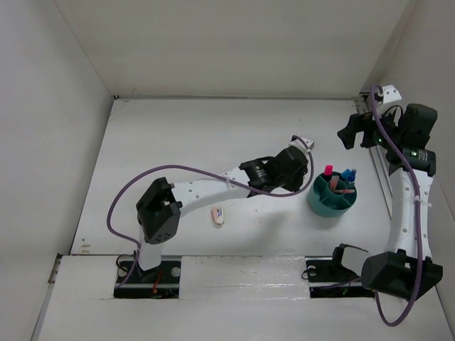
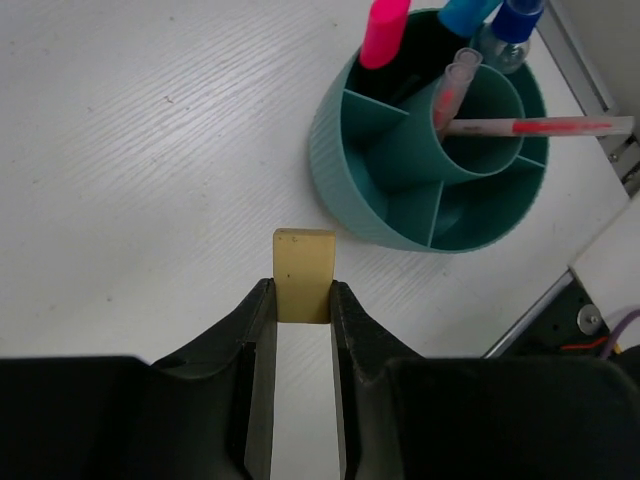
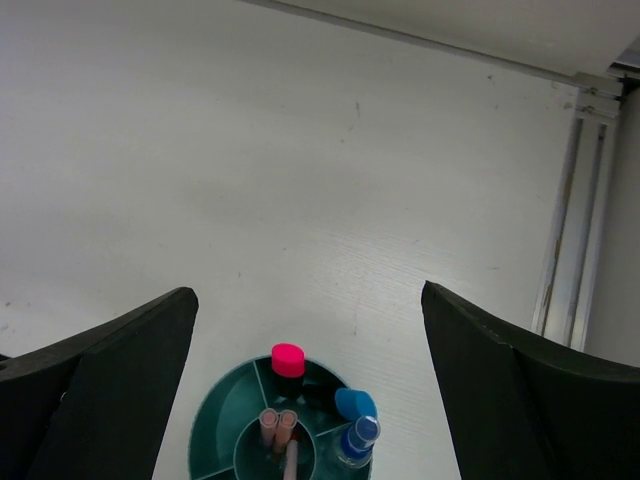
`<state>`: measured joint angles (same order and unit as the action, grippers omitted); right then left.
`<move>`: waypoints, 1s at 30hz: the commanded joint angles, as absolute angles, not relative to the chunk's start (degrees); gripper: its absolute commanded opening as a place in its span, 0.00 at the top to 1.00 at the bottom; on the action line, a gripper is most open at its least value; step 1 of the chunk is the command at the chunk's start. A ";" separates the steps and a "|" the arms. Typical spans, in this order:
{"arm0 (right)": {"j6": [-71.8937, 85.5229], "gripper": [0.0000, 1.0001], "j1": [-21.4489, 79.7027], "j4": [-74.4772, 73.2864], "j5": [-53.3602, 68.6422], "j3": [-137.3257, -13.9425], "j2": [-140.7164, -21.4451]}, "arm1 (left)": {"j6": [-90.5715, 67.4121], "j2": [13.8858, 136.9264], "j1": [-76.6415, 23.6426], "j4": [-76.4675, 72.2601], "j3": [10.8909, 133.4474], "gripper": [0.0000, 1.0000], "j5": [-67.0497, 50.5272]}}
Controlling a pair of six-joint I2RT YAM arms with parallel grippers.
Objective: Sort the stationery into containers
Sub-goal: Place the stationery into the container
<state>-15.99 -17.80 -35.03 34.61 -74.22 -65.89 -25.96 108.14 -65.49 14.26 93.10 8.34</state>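
The left gripper (image 2: 303, 300) was clamped on a tan eraser (image 2: 304, 285), one black finger pressed to each side of the block. The eraser stuck forward out of the fingertips. Its long axis ran in line with the fingers and its free end pointed away from the wrist, over the white table (image 1: 178, 142). It was well clear of the table.

In the overhead view, the left arm reached from its base at lower left across towards the right. A small pinkish block (image 1: 218, 214) lay flat on the table just in front of that arm, well to the left of the gripper's tip. Its long axis ran roughly front to back.

Just right of the left gripper (image 1: 302, 144) stood the teal organiser cup (image 1: 321, 202), upright, with a round centre well and a ring of outer compartments. A pink-capped highlighter (image 2: 385, 30) stood cap up in an outer compartment on the far side. A blue-capped highlighter (image 2: 468, 12) and a clear blue-capped bottle (image 2: 512, 25) stood beside it. Two thin pens (image 2: 452, 90) leaned in the centre well. A third pen (image 2: 530, 126) lay almost flat across the rim, with one end jutting past the cup's right side.

Farthest right, the right gripper (image 1: 359, 131) hung beyond the cup with its jaws spread wide and holding nothing.
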 commanded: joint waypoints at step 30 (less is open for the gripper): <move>-7.82 0.00 -17.49 -25.84 21.01 -72.95 -60.91 | -29.53 115.75 -66.45 0.18 101.52 1.00 -5.98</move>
<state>-8.71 -17.80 -29.06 21.78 -73.01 -61.91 -29.04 116.20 -66.28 4.40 99.59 -4.75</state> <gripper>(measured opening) 0.999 0.168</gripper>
